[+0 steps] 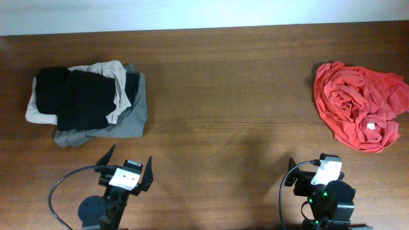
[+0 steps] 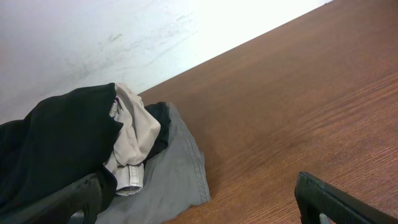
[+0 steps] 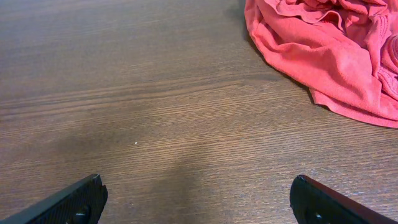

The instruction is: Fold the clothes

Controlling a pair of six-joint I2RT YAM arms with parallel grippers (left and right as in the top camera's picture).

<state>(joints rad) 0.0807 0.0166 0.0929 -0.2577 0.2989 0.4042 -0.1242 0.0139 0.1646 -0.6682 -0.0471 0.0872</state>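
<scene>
shirt (image 1: 358, 105): crumpled red heap on bench (image 1: 223, 96), ahead-right of right jaws, apart, no clear long axis
nearer arm: right
left jaws: wide, empty
right jaws: wide, empty

Overhead: fixed, straight down on whole table (image 1: 223, 83).
Left wrist: low, close, facing folded pile (image 2: 168, 174), shared with overhead.
Right wrist: low, close, facing red T-shirt (image 3: 311, 56), likewise shared.

open table (image 1: 223, 96) mid, folded pile (image 1: 89, 102) left, T-shirt (image 1: 354, 102) right
</scene>
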